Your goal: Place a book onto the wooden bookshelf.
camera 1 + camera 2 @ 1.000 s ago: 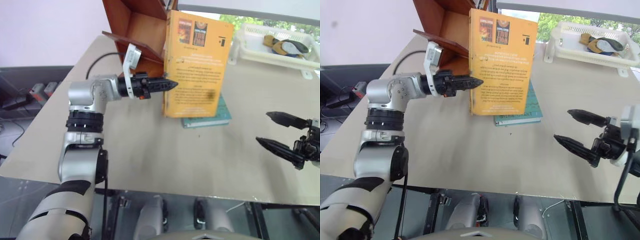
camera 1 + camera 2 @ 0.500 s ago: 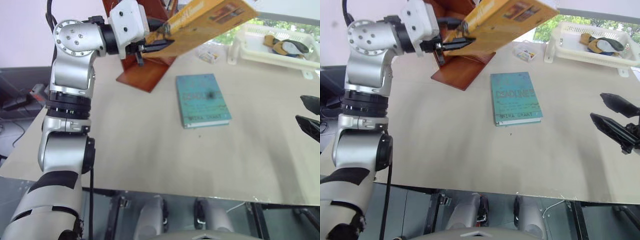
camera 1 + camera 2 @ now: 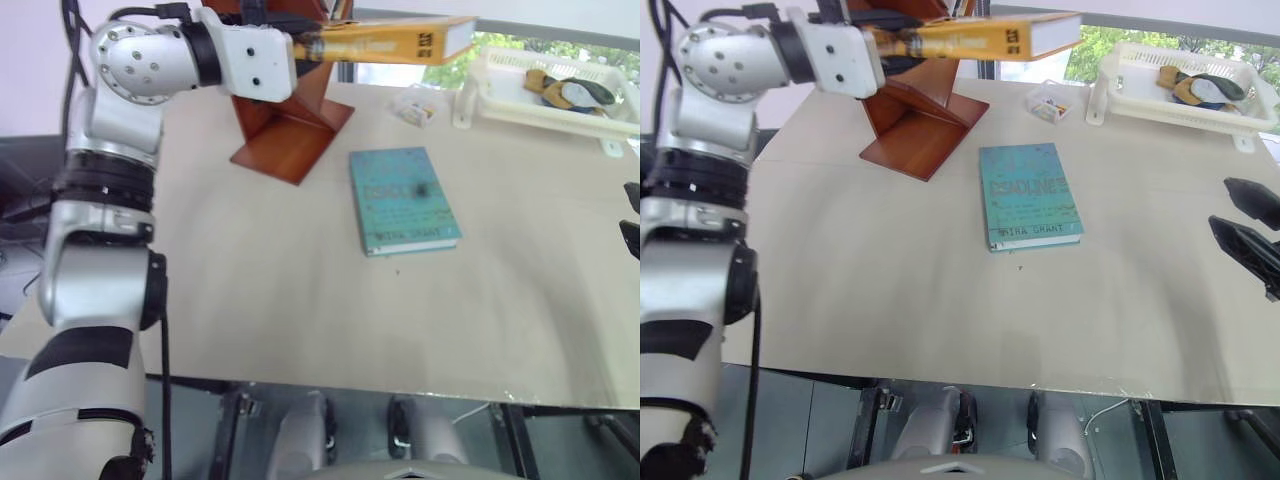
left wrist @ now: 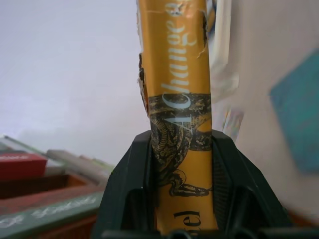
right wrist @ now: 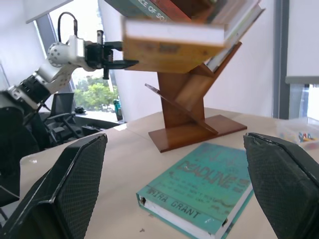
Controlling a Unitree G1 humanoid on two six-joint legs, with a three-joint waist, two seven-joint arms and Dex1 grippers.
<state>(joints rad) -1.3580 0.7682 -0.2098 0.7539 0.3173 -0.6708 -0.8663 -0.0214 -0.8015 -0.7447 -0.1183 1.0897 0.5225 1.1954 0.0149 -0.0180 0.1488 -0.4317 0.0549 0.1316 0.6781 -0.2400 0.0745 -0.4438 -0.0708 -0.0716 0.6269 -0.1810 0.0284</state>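
Holding the book (image 3: 385, 44) high and flat above the table (image 3: 300, 300), spine toward the head camera, white page edges at its far right end. Left gripper (image 4: 182, 164) clamped on the spine end, black fingers (image 4: 132, 174) pressed on both covers. Book raised level in front of the upper boards of the wooden bookshelf (image 3: 925, 120), not resting on any board. Shelf standing on its flat base at the far left part of the table, other books lying in its slanted boards in the right wrist view. Teal book (image 3: 1030, 195) lying flat on the table, cover up, right of the shelf base. White basket (image 3: 1175, 85) at the far right corner. Right gripper (image 3: 1250, 230) at the right edge, jaws apart, gripping nothing.
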